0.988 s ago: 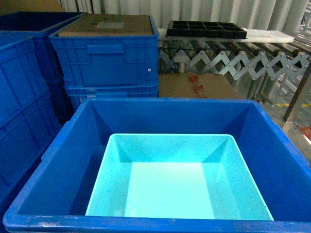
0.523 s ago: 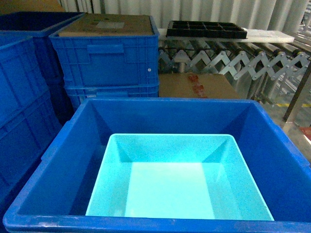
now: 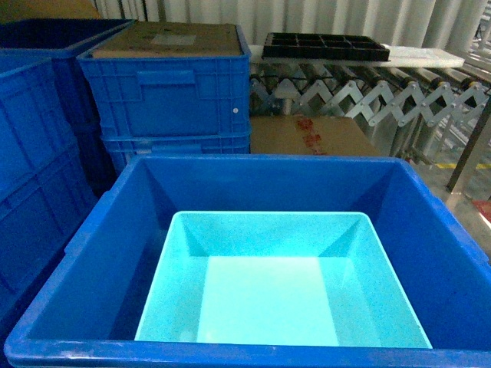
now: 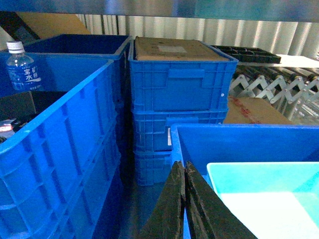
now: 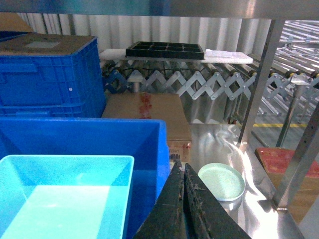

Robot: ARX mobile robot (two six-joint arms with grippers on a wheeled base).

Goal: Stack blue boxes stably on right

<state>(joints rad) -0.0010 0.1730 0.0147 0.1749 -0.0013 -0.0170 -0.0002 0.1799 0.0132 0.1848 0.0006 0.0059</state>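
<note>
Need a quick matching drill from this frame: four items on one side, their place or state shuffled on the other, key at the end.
Items:
1. turquoise tub
2. water bottle
3. black tray
4. round lid

Places:
A. on the roller conveyor at the back
B. inside the dark blue tub
C. on the metal surface right of the dark blue tub
D. in a ribbed crate on the left

Pairs: 1-B, 2-D, 3-A, 4-C
</note>
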